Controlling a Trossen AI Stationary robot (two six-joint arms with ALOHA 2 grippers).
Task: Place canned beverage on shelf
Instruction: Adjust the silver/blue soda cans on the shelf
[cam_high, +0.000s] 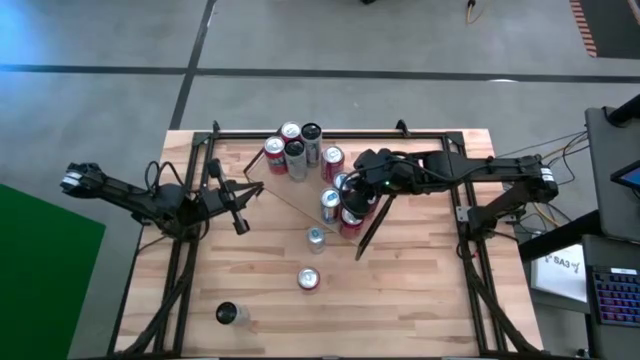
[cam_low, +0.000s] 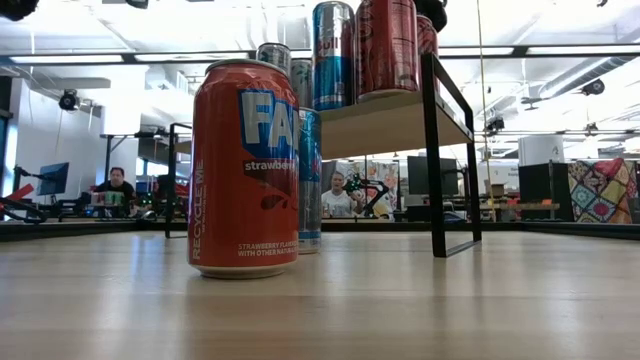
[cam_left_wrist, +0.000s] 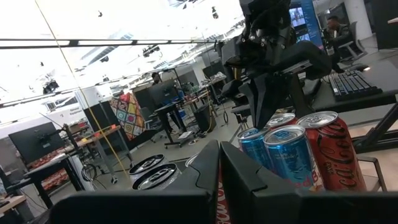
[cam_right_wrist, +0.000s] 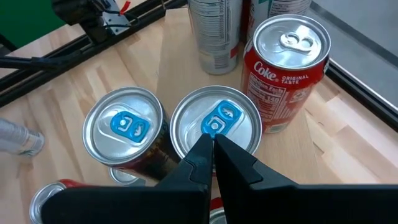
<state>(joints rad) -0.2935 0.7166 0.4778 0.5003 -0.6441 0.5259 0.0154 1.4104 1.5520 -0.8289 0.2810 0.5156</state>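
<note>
Right tool closed, empty, tips just above a blue-tabbed can on the shelf. Left tool closed, empty, over left bench.

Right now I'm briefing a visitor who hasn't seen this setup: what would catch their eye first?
Probably the orange strawberry soda can looming close in the low view, standing on the table. Next, the cluster of cans on the shelf, with the right hand shut directly above a blue-tabbed can.

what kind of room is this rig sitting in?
Looks like an open-plan robotics lab or workshop: desks with monitors, people seated in the background, exposed ceiling lights, and a keyboard beside the wooden table.
</note>
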